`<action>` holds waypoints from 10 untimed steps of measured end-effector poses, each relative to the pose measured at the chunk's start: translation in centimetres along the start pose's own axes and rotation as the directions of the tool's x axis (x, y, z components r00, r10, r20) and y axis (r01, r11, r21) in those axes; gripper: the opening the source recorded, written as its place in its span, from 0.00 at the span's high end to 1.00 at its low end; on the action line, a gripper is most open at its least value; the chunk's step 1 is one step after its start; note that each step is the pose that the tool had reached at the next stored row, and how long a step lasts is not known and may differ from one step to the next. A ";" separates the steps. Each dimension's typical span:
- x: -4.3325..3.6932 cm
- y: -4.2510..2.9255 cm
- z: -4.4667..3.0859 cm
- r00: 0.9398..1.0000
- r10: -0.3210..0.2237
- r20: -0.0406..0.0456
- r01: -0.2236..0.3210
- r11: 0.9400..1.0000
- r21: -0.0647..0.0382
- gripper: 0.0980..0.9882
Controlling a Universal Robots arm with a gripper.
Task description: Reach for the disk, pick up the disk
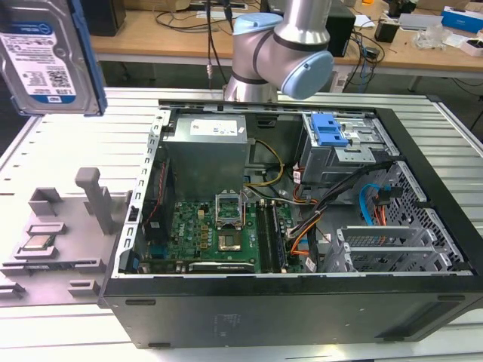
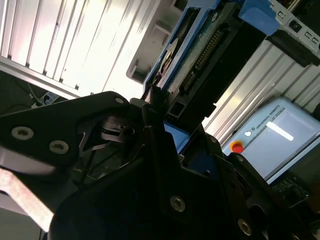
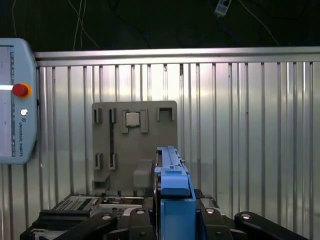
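Note:
The disk [image 1: 45, 56] hangs upright high above the table at the exterior view's left. Its white-and-blue label faces the camera and a blue bracket frames its edge. In the first wrist view the disk [image 3: 172, 185] appears edge-on, blue bracket uppermost, clamped between the black fingers of my gripper [image 3: 172, 217]. The second wrist view shows the disk's [image 2: 210, 50] connector edge running away from the gripper [image 2: 160, 120], whose black fingers [image 2: 152, 100] press on its sides. The gripper is shut on the disk, well clear of the table below.
An open computer case [image 1: 302, 309] lies on the slatted metal table, with a blue drive-bay latch [image 1: 328, 130] inside. A grey fixture plate [image 1: 60, 234] beside it holds a small processor chip [image 1: 34, 243]. Below the gripper are the plate [image 3: 135, 150] and a teach pendant [image 3: 12, 100].

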State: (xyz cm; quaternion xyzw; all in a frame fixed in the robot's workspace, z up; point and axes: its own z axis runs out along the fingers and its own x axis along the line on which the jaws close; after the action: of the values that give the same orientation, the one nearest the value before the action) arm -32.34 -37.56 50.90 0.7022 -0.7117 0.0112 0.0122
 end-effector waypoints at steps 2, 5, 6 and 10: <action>-0.02 -1.35 -0.01 1.000 0.000 0.000 0.000 1.000 0.000 0.70; -0.04 -2.67 0.00 1.000 0.000 0.000 0.000 1.000 0.000 0.70; -0.04 -3.09 -0.01 1.000 0.000 0.000 0.000 1.000 0.000 0.70; -0.06 -4.66 0.00 1.000 0.000 0.000 0.000 1.000 0.000 0.70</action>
State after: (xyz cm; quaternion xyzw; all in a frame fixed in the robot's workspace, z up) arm -27.68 -37.56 50.90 0.7022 -0.7118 0.0113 0.0121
